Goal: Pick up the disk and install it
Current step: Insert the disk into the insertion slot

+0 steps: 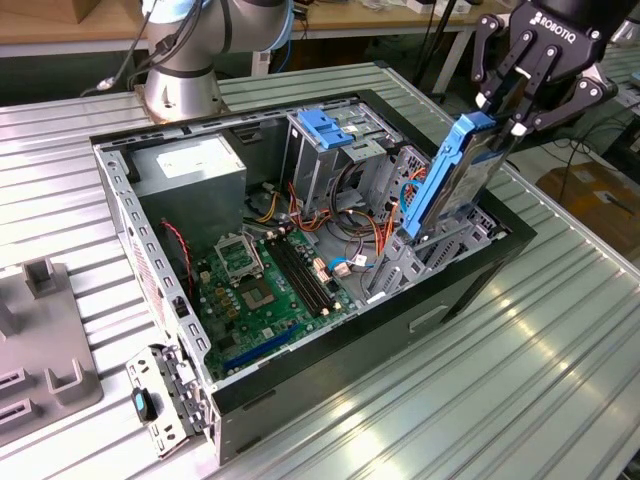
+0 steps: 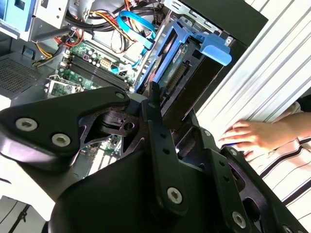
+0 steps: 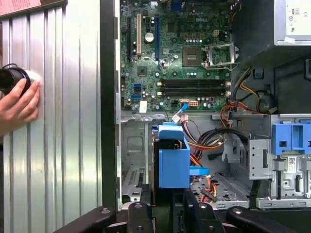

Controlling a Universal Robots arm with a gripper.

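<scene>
An open computer case [image 1: 112, 190] lies on its side on a ribbed metal table [image 1: 520, 380]. The gripper [image 1: 503, 118] hangs above 1 end of the case, its jaws closed on the upper end of the disk [image 1: 452, 190].

The disk stands steeply tilted. Its top rises above the case rim and its lower end sits in a grey bay [image 1: 405, 255] at that end of the case (how far in cannot be told). In the first wrist view the disk [image 3: 173, 162] points away from the gripper [image 3: 167, 204] into the case, blue carrier uppermost. In the second wrist view the disk [image 2: 214, 48] shows beyond the black fingers [image 2: 160, 145].

Inside the case, orange, black and blue cables [image 1: 378, 225] crowd the space just beside the bay. Past them, at the same end of the case, stands a tall grey cage [image 1: 315, 165] topped by a blue bracket [image 1: 325, 128]. A green motherboard [image 1: 260, 285] covers the case floor. A grey power supply [image 1: 195, 165] fills the end of the case away from the disk.

Outside the case, the arm base [image 1: 185, 85] stands near the power supply end, and a grey fixture [image 1: 40, 340] lies well apart from the case. A person's hand [image 3: 17, 104] rests on the table beside the case wall, against a black round object [image 3: 10, 77].
</scene>
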